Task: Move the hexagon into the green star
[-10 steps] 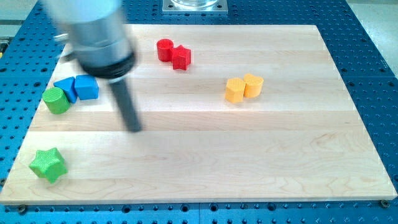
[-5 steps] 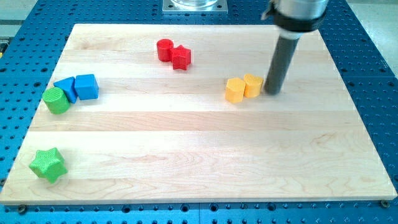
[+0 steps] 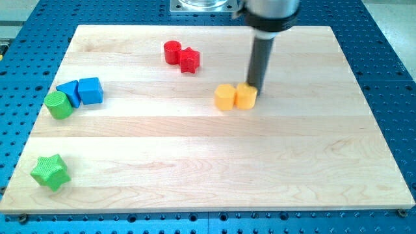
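Note:
The yellow hexagon (image 3: 225, 97) lies near the board's middle, touching a second yellow block (image 3: 246, 96) on its right. My tip (image 3: 253, 88) stands at the upper right edge of that second yellow block, touching or nearly touching it. The green star (image 3: 50, 172) lies far off at the view's bottom left corner of the board.
A green cylinder (image 3: 58, 104) and two blue blocks (image 3: 68, 93) (image 3: 90, 90) sit together at the view's left edge. A red cylinder (image 3: 172, 52) and a red star-like block (image 3: 190, 60) touch each other near the top. The wooden board (image 3: 208, 188) sits on a blue perforated table.
My tip swept from the left side to the right of the yellow pair, then moved left, pushing both yellow blocks a little to the left and down.

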`<state>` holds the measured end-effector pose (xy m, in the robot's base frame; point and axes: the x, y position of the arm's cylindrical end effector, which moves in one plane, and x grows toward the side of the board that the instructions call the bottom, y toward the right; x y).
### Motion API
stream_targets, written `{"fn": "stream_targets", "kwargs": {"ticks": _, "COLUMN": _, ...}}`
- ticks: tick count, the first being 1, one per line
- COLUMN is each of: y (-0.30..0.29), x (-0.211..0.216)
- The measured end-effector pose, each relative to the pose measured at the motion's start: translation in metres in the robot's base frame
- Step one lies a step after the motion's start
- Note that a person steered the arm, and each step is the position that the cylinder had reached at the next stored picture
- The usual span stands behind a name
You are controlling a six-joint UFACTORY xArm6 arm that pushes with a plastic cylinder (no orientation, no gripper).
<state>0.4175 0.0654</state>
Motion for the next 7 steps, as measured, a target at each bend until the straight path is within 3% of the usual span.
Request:
{"fn": "stream_targets", "kwargs": {"ticks": 1, "y": -0.064, "x": 0.036}}
{"fn": "stream_targets", "kwargs": {"ticks": 2, "y": -0.076, "x": 0.031}}
{"fn": "stream_targets", "kwargs": {"ticks": 3, "y": -0.048, "x": -0.005}}
{"fn": "stream_targets", "kwargs": {"ticks": 4, "y": -0.073, "x": -0.005}}
{"fn": "stream_targets", "kwargs": {"ticks": 6, "y": -0.206, "x": 0.051}}
{"fn": "stream_targets", "kwargs": {"ticks": 7, "y": -0.198, "x": 0.018}}
